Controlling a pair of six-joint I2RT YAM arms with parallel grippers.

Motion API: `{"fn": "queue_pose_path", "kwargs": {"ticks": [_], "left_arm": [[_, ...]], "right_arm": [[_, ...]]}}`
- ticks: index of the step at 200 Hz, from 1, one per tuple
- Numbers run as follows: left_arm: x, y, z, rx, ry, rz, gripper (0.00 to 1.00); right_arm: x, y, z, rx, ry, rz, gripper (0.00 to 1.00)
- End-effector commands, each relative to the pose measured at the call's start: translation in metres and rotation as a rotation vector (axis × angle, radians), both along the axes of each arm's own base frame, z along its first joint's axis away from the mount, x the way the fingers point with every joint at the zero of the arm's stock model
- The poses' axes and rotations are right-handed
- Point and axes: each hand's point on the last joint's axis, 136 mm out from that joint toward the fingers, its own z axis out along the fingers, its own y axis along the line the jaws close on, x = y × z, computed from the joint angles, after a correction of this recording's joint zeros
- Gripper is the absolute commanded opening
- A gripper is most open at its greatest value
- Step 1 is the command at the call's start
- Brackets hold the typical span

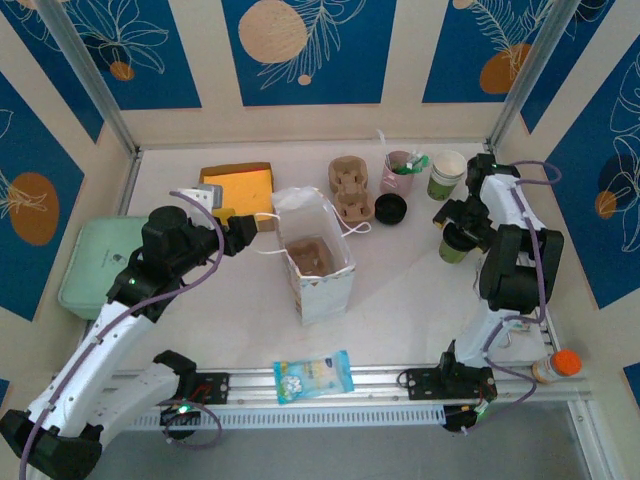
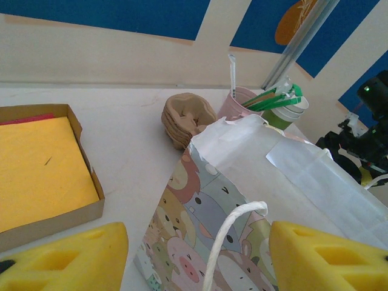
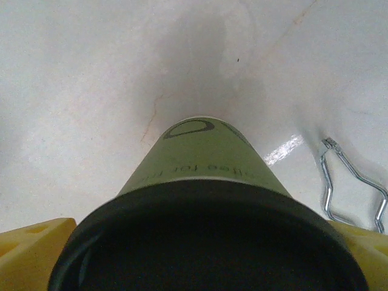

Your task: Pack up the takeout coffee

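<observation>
Coffee (image 1: 453, 248), a green cup under a black lid, is upright at the right side of the table (image 1: 410, 300), well apart from the bag. The right gripper (image 3: 200, 248) has its jaws wide apart on either side of the lid; whether they press it I cannot tell. A mint case (image 1: 95, 262) lies at the left edge. The bag (image 1: 320, 265) stands open mid-table with a brown carrier (image 1: 312, 258) inside. The left gripper (image 2: 197, 236) is at the bag's left rim, jaws apart, the white cord handle (image 2: 227, 233) between them. Behind are a yellow box (image 1: 238, 188), stacked carriers (image 1: 350, 190), a pink cup (image 1: 400, 172), stacked cups (image 1: 447, 172) and a loose lid (image 1: 390, 208).
</observation>
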Motion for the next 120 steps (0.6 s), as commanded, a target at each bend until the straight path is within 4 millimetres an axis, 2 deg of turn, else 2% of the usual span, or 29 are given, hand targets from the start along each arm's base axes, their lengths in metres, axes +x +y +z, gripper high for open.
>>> {"fn": "queue_pose_path", "kwargs": {"ticks": [1, 120], "left_arm": [[-0.003, 0.001, 0.007, 0.003, -0.023, 0.000, 0.63], [-0.004, 0.002, 0.006, 0.010, -0.025, 0.003, 0.63]], "right_arm": [[0.006, 0.003, -0.002, 0.019, -0.004, 0.014, 0.98], [0.011, 0.010, -0.028, 0.042, 0.053, 0.036, 0.87]]}}
